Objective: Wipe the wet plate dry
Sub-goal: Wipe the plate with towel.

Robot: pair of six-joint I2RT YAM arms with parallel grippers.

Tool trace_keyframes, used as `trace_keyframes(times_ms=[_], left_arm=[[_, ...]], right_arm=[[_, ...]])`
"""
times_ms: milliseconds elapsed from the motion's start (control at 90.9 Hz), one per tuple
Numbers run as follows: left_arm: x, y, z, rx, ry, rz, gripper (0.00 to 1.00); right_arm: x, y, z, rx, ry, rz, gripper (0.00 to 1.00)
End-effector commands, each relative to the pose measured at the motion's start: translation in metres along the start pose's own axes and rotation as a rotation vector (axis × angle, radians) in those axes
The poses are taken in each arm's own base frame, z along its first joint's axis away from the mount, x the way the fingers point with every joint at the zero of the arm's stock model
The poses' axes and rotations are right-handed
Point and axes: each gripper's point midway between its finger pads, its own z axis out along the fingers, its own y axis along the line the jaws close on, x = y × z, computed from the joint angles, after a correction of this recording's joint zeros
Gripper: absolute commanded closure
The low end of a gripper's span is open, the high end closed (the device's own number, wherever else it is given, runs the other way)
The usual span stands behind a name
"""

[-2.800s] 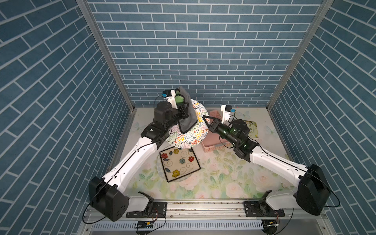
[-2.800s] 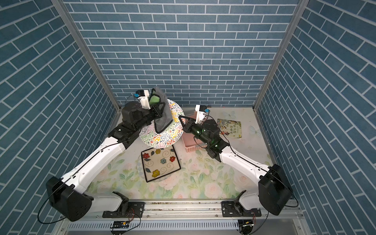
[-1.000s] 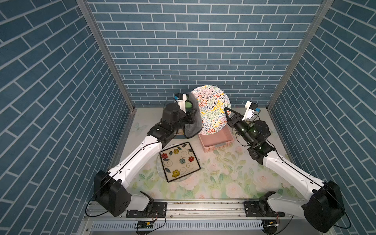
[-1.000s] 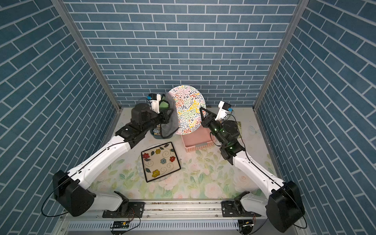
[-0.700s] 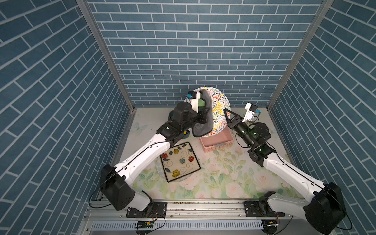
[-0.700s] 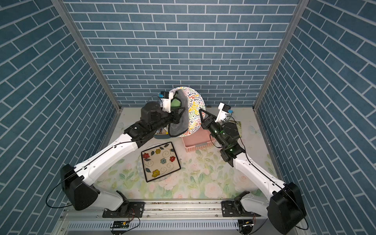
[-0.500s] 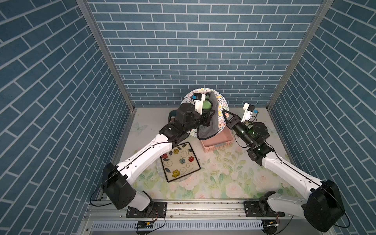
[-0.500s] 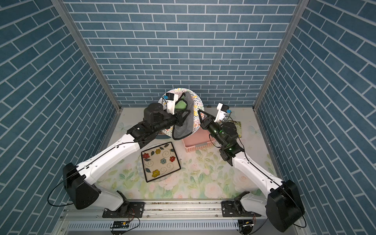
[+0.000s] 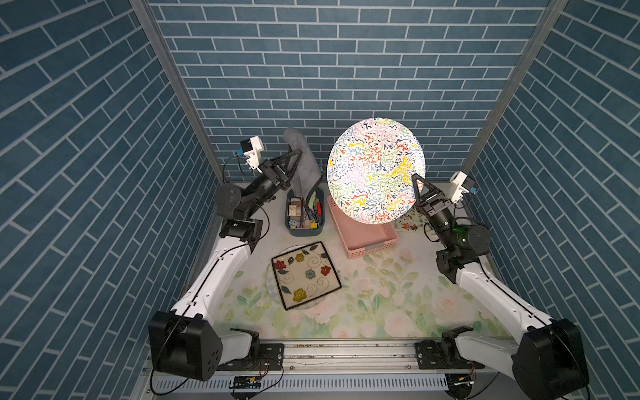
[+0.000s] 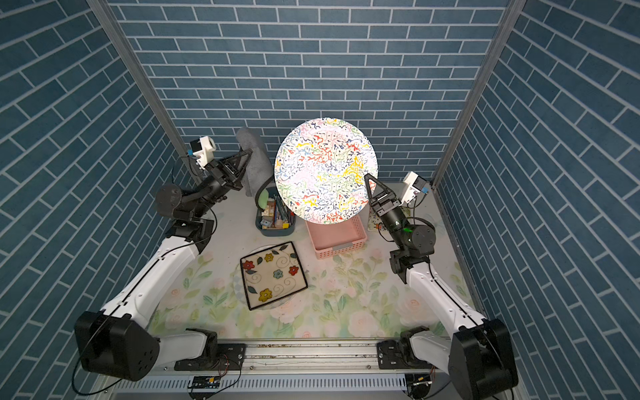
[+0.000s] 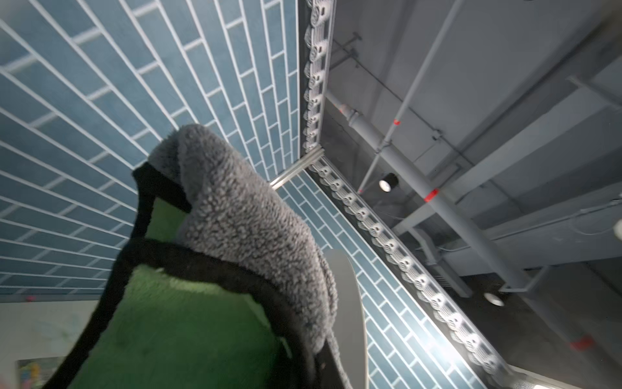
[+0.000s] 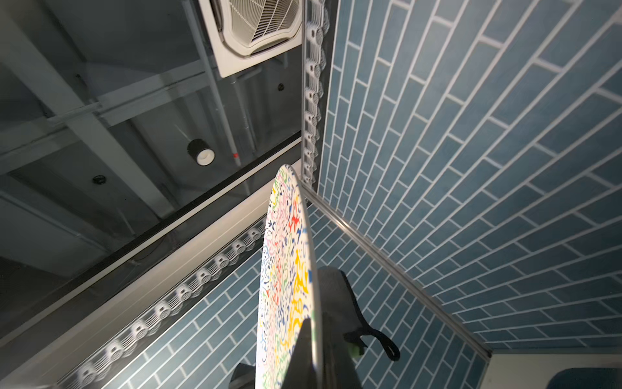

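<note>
Plate (image 9: 375, 169), right pincer (image 9: 414, 178); cloth (image 9: 306, 169), left pincer (image 9: 296, 152)

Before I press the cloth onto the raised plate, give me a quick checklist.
1. Plate grip: right pincer shut on the rim of the patterned round plate: ok.
2. Plate upright and lifted: ok.
3. Cloth grip: left pincer shut on the grey-and-green cloth: ok.
4. Cloth touching plate: not ok; a gap shows in both top views.
5. Wet patches left on plate: cannot tell.
</note>
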Motion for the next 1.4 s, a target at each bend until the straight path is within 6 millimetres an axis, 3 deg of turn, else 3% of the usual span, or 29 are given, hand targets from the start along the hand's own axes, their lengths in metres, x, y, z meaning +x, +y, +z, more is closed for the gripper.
trace_keyframes(times_ms=[0, 231, 308, 374, 495, 561, 649, 715, 781, 913, 1034, 1100, 1177, 1243, 1386], left_arm=[[0.02, -0.05, 0.004, 0.224, 0.079, -0.086, 1.0], [0.049, -0.09, 0.019, 0.451, 0.144, -0.242, 1.0], [0.059, -0.097, 0.024, 0.491, 0.153, -0.281, 1.0], [0.072, -0.099, 0.03, 0.505, 0.169, -0.311, 1.0], [0.102, -0.096, 0.037, 0.515, 0.207, -0.36, 1.0], [0.109, -0.093, 0.036, 0.513, 0.216, -0.37, 1.0], [0.097, -0.098, 0.028, 0.527, 0.194, -0.331, 1.0], [0.077, -0.1, 0.022, 0.525, 0.159, -0.294, 1.0], [0.058, -0.104, 0.017, 0.538, 0.129, -0.274, 1.0], [0.037, -0.114, 0.016, 0.608, 0.099, -0.281, 1.0], [0.043, -0.117, 0.026, 0.641, 0.104, -0.307, 1.0], [0.06, -0.115, 0.034, 0.643, 0.124, -0.33, 1.0], [0.089, -0.111, 0.044, 0.626, 0.167, -0.367, 1.0], [0.102, -0.111, 0.044, 0.622, 0.192, -0.38, 1.0], [0.08, -0.114, 0.021, 0.626, 0.128, -0.342, 1.0]], right_arm=[[0.004, 0.042, 0.015, -0.157, 0.016, 0.027, 1.0], [0.045, 0.029, 0.044, -0.172, 0.089, 0.096, 1.0], [0.062, 0.032, 0.057, -0.2, 0.121, 0.124, 1.0], [0.063, 0.034, 0.069, -0.227, 0.118, 0.13, 1.0], [0.04, 0.045, 0.091, -0.275, 0.069, 0.093, 1.0], [0.015, 0.051, 0.099, -0.287, 0.024, 0.056, 1.0], [-0.011, 0.05, 0.096, -0.266, -0.022, 0.011, 1.0], [-0.017, 0.044, 0.087, -0.237, -0.024, -0.017, 1.0], [-0.006, 0.04, 0.078, -0.212, 0.012, -0.027, 1.0], [0.041, 0.035, 0.063, -0.203, 0.088, 0.003, 1.0], [0.083, 0.04, 0.068, -0.24, 0.136, 0.061, 1.0], [0.091, 0.04, 0.079, -0.258, 0.142, 0.076, 1.0], [0.084, 0.042, 0.092, -0.277, 0.123, 0.075, 1.0], [0.064, 0.047, 0.102, -0.298, 0.089, 0.045, 1.0], [0.018, 0.035, 0.092, -0.228, 0.002, -0.017, 1.0]])
